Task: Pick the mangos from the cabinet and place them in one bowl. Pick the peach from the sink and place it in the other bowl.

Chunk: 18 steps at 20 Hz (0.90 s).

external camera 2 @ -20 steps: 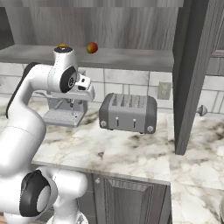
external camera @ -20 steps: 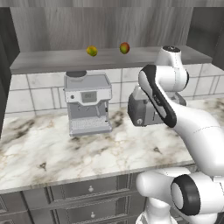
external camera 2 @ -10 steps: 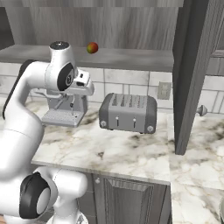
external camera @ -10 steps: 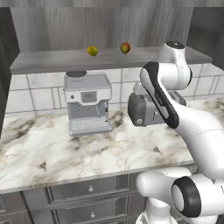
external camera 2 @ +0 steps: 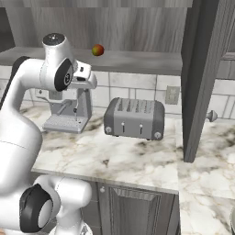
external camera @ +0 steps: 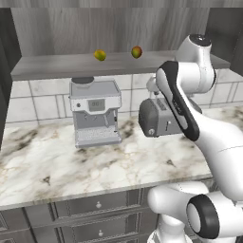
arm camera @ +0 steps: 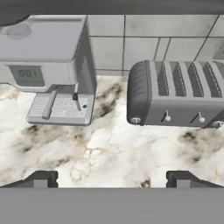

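Marble-veined tabletop (external camera: 57, 166) runs across the lower half of the left base view, backed by pale wall tiles and, above them, the grey shelf of the dark wood-grain cabinet (external camera: 71, 64). Both mangos sit on that shelf near the top centre of the left base view: the yellow-green one (external camera: 99, 55) lies with its long axis roughly level and side to side, while the red and green one (external camera: 136, 51) stands a little more upright just to its right, the two well apart from each other. From the right base view the red and green fruit (external camera 2: 97, 50) appears at upper left, and the arm's white wrist hides the spot where its partner would be. A silver coffee machine (external camera: 94, 112) stands below the shelf at centre left; a grey four-slot toaster (external camera 2: 134, 118) sits beside it, half hidden behind the arm in the left base view and cut off at the right edge of the hand view. The cabinet's tall plank door (external camera 2: 202, 78) hangs open at right. The arm is folded high, wrist up by the shelf edge, hand angled down over the tabletop. The gripper (arm camera: 112, 179) has its fingers (arm camera: 41, 179) spread wide, holding nothing.
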Available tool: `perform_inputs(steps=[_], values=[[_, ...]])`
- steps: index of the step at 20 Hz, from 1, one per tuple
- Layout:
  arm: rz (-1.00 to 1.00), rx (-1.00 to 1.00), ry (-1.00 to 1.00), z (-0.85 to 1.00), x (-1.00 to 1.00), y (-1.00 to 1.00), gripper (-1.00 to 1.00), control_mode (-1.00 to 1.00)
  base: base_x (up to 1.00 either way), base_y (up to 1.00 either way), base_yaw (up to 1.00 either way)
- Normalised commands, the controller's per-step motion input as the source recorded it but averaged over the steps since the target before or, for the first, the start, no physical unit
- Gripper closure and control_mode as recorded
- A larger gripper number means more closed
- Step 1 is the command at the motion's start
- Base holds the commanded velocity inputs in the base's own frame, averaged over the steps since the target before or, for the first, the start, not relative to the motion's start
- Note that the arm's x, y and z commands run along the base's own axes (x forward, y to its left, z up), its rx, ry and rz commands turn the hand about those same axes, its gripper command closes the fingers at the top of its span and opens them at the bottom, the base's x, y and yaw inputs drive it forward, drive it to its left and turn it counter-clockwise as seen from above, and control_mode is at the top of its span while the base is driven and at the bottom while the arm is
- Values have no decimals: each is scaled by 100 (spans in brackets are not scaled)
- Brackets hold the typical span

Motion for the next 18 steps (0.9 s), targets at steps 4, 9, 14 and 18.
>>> perform_inputs(steps=[4,9,14,18], values=[[0,0,-17,34,-1,0,-100,-100,0,0,0],[0,0,-15,34,0,0,-100,-100,0,0,0],[0,0,-14,29,0,0,-100,-100,0,0,0],[0,0,-4,4,4,0,-100,-100,0,0,0]])
